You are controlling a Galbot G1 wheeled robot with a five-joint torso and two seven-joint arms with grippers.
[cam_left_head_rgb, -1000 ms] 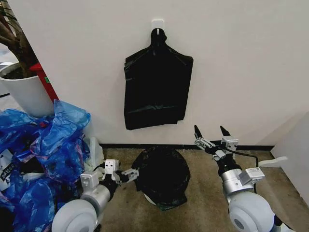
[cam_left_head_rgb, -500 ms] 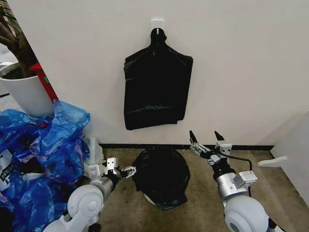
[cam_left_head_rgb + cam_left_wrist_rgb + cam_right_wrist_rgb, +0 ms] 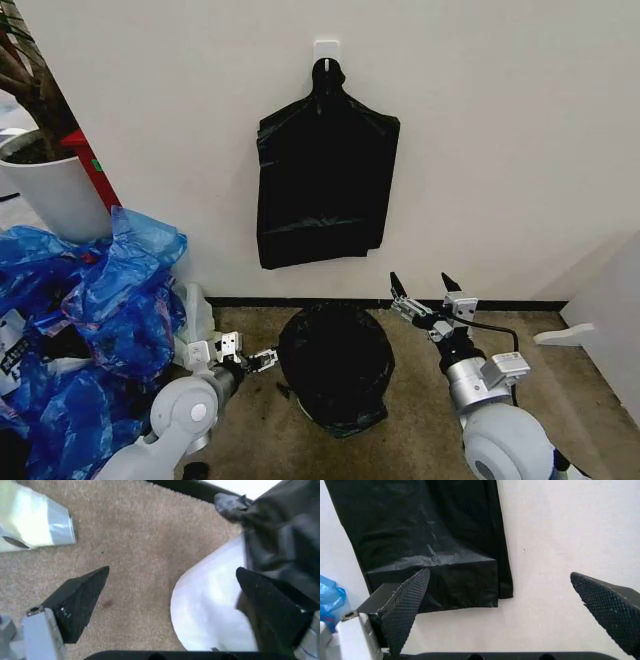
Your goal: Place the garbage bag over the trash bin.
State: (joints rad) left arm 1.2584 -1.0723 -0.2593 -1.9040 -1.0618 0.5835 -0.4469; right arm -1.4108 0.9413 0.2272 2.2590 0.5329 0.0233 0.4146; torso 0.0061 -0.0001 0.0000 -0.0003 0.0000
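Head view: you see the bag (image 3: 335, 368) draped over the bin (image 3: 312, 417) on the carpeted floor (image 3: 420, 400), against the base of the wall (image 3: 500, 130). The black film covers the top and most of the sides; a sliver of cream-white bin shows at the lower left edge. Your left gripper (image 3: 252, 358) sits low, just beside the bag's left side, its fingers spread and empty. Your right gripper (image 3: 425, 288) is raised to the right of the bag and apart from it, fingers wide apart, pointing up toward the wall. A flat black bundle (image 3: 325, 185) hangs from a hook (image 3: 326, 50) above the bin. Blue bags (image 3: 90, 320) are heaped at the left, with a white pot (image 3: 50, 190) behind them.

Left wrist view: you see the bin's white wall (image 3: 210, 603) bare below the bag's hem (image 3: 280, 536), between the spread fingers (image 3: 77, 600); one finger lies close against the film.

Right wrist view: the separated fingers (image 3: 405, 605) frame the hanging bundle (image 3: 430, 536) and bare wall.
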